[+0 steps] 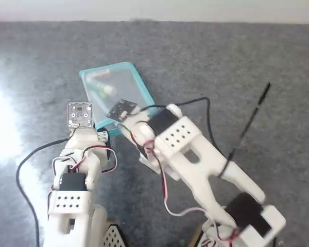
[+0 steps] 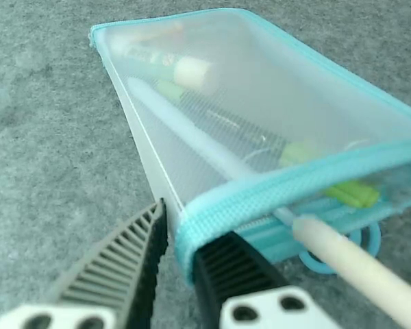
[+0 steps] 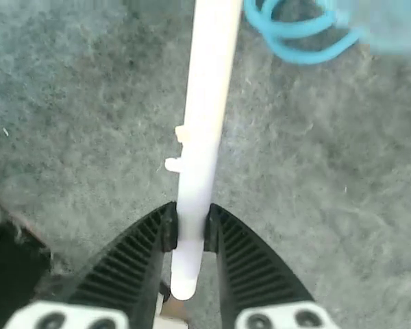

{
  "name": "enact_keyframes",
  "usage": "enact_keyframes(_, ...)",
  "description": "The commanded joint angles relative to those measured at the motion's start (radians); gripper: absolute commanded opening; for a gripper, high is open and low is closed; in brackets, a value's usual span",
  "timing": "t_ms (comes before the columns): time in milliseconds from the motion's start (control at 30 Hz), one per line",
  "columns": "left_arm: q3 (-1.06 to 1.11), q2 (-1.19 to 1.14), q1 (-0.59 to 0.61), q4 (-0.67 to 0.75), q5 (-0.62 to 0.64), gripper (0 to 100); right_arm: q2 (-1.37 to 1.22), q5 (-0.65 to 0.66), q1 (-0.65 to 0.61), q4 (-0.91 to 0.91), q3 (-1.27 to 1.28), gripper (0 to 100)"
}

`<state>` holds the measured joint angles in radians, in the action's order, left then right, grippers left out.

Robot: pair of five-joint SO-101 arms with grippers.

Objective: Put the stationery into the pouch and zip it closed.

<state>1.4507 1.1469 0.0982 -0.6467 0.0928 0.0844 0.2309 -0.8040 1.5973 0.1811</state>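
Observation:
A translucent pouch [image 1: 117, 88] with teal trim lies on the grey table, its open zipper edge [image 2: 288, 185] facing the arms. Inside it I see a green marker [image 2: 329, 181], a glue stick [image 2: 171, 65] and other pens. My left gripper [image 2: 181, 226] is shut on the corner of the pouch's zipper edge. My right gripper [image 3: 190, 219] is shut on a white pen [image 3: 204, 123], whose far end passes through the pouch's mouth. The same white pen [image 2: 349, 264] enters under the zipper edge. A teal ring pull [image 3: 294, 34] lies by the opening.
Grey felt-like table [image 1: 247, 56] with free room all around the pouch. The two arms [image 1: 195, 154] stand close together at the near side. A black cable [image 1: 250, 121] hangs over the right side.

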Motion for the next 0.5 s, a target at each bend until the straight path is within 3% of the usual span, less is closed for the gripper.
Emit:
enact_keyframes(0,-0.01,0.014,-0.003,0.018,-0.006,1,-0.056,0.003,0.022,0.008,-0.173,0.7)
enact_keyframes(200,-0.01,0.014,-0.003,0.018,-0.006,1,-0.271,0.003,0.116,0.008,-0.42,2.4)
enact_keyframes(467,-0.001,0.014,-0.038,0.018,-0.006,1,-0.501,0.002,0.124,0.007,-0.813,29.2)
